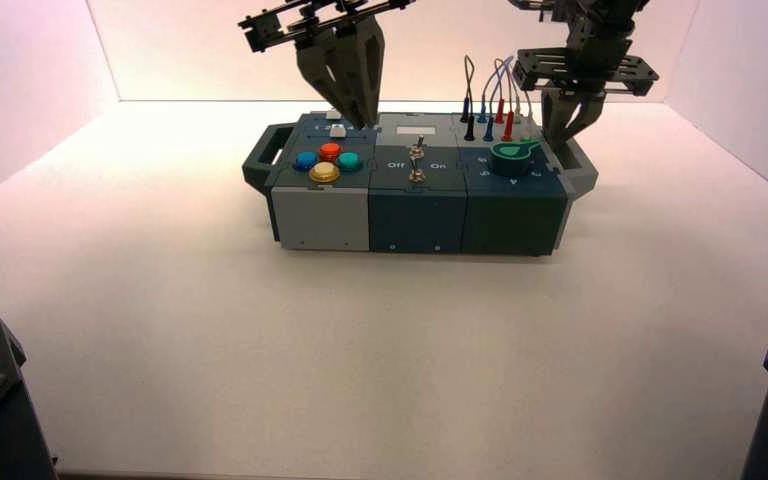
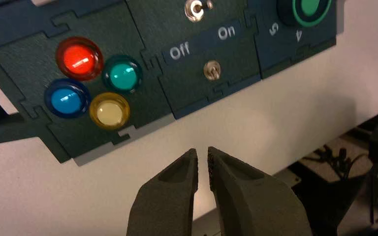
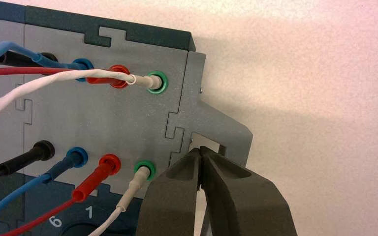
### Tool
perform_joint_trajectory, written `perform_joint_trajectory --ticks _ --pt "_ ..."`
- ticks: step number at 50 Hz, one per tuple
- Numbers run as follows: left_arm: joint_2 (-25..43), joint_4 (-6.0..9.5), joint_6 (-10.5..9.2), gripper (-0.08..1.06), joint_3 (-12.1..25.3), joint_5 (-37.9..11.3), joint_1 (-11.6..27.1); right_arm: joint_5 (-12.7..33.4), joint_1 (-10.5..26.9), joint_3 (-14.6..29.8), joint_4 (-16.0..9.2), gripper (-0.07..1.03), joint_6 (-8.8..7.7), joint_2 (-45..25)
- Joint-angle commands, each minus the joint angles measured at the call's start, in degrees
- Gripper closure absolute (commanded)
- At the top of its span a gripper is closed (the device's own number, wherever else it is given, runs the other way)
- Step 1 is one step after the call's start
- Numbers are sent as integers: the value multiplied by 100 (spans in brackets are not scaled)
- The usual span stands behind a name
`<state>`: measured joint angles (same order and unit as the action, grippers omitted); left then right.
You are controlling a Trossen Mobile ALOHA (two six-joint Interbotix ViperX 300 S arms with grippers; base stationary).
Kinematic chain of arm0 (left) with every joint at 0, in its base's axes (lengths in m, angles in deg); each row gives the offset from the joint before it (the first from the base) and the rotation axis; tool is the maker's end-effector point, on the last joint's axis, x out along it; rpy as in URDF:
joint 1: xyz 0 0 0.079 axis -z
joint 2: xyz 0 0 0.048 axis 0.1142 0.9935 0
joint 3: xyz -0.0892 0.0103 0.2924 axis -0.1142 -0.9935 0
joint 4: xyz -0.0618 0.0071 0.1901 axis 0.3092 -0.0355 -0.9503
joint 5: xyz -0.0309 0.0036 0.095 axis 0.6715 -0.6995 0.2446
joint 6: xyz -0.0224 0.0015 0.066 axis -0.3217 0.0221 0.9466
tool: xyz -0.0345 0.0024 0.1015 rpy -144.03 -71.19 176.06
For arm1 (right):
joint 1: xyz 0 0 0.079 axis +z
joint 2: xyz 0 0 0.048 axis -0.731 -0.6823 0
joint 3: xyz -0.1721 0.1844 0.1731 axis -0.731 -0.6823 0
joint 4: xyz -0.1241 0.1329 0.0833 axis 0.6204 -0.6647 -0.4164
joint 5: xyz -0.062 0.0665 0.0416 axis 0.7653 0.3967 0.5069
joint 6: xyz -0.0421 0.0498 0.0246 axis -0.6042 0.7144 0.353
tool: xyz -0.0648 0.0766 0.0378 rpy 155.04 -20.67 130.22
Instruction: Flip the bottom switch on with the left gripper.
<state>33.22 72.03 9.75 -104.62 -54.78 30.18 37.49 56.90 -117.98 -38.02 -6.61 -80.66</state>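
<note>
Switch, the bottom one: a tiny silver metal toggle lever on a round base, set near the front edge of the dark Off/On panel in the middle of the box. A matching toggle sits farther back on the same panel. The left gripper hangs above the box, apart from the switch; its two pointed fingers are nearly together, a narrow gap between them, with nothing held. The right gripper is at the box's right-hand handle, its fingertips together and nothing between them.

The lever is fixed to the box, so its weight hardly matters. It will probably feel stiff, then snap across. Being small, smooth metal, it could let a fingertip slip off, and pinching seems unnecessary. The better contact is near the lever's tip, from the Off side, with closed fingertips pushing sideways toward On, the robot's right. Pressing straight down on the base would do nothing useful and might strain the slim lever.
</note>
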Motion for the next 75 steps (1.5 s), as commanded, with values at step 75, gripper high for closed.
perform_joint_trajectory --ticks 75 --pt "1204 -18 -378 101 835 475 290 -396 -26 -44 -70 98 0 -404"
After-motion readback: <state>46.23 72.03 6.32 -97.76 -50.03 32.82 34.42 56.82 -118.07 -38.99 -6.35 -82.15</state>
